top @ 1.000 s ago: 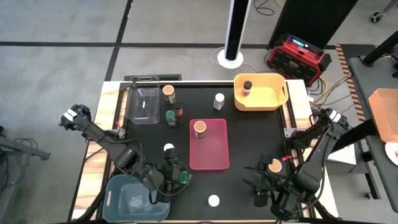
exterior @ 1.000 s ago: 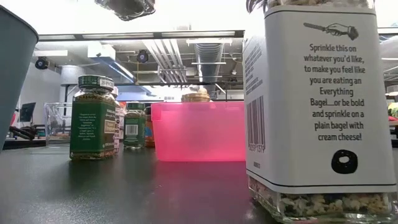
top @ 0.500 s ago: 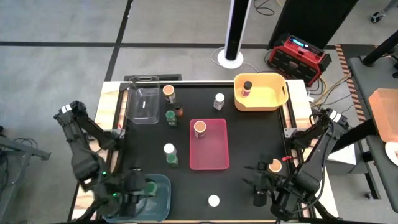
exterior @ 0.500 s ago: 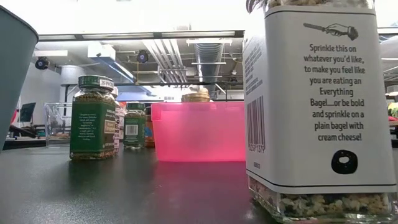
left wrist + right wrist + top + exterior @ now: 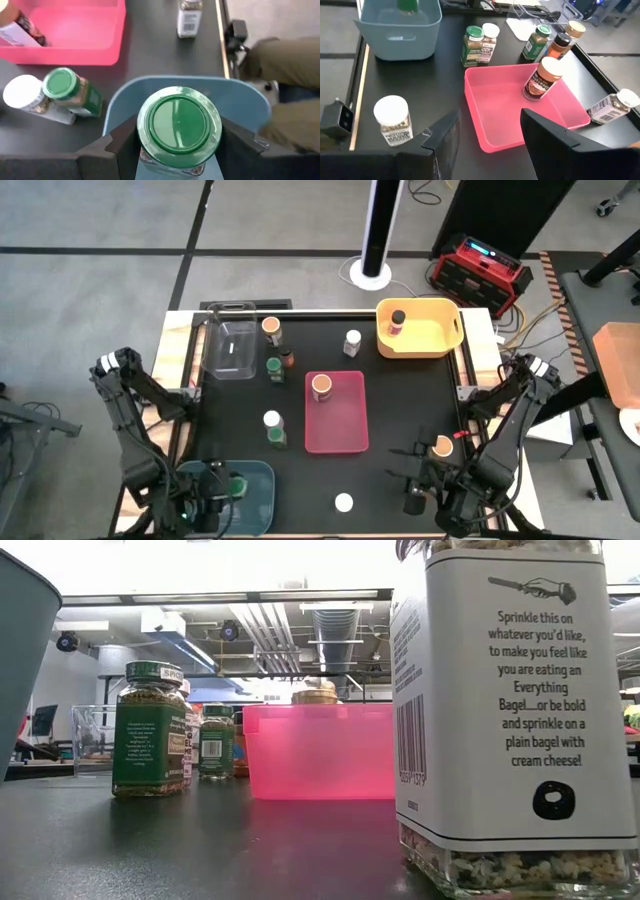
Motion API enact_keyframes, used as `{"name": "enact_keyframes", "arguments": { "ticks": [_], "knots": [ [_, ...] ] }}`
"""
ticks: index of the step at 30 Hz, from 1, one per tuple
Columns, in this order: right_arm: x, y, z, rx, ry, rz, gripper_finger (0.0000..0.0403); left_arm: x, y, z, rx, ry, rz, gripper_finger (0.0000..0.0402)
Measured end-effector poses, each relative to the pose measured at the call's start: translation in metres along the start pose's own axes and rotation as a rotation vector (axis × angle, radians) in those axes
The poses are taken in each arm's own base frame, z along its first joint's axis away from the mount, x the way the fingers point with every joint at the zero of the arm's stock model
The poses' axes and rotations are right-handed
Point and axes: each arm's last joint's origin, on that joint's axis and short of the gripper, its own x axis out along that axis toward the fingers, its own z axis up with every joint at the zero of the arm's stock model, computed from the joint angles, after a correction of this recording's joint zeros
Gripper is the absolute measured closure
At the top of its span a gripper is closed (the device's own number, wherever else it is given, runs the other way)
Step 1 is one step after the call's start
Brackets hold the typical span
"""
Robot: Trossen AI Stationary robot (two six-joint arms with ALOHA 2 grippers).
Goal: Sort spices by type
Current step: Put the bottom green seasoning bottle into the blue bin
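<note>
A: Why is the left gripper (image 5: 179,150) hanging over the blue bin (image 5: 262,480)?

B: It carries a green-lidded jar (image 5: 179,124), and my guess is that the bin is meant for the green kind. Its jaws stand partly apart, pressed to either side of that jar, which sits above the bin's hollow.

A: And the other jars?

B: They look part sorted already. The pink tray (image 5: 352,415) holds one orange-lidded jar (image 5: 321,387), and the yellow bin (image 5: 436,335) holds a dark-lidded one (image 5: 398,318). On the counter (image 5: 400,410), a second green jar (image 5: 277,435) touches a white-lidded one (image 5: 271,420) beside the tray. More wait near the clear bin (image 5: 230,350).

A: The right gripper (image 5: 490,135)?

B: It waits low at the counter's near right corner. The jaws are half apart with nothing between them. An orange-lidded jar (image 5: 441,447) stands just beside that arm, touched by nothing so far as I can see.
</note>
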Motion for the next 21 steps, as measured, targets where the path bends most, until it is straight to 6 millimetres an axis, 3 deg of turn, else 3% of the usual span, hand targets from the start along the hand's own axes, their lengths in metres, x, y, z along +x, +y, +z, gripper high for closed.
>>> {"name": "enact_keyframes", "arguments": {
  "ticks": [12,21],
  "knots": [
    [0.0,0.003,0.002,0.033,-0.022,0.013,0.0204,0.041,0.007,-0.037,-0.074,-0.077,0.043,0.0211],
    [0.0,0.003,0.002,0.03,-0.023,0.015,0.0204,0.051,0.006,-0.045,-0.111,-0.122,0.017,0.021]
  ]
}}
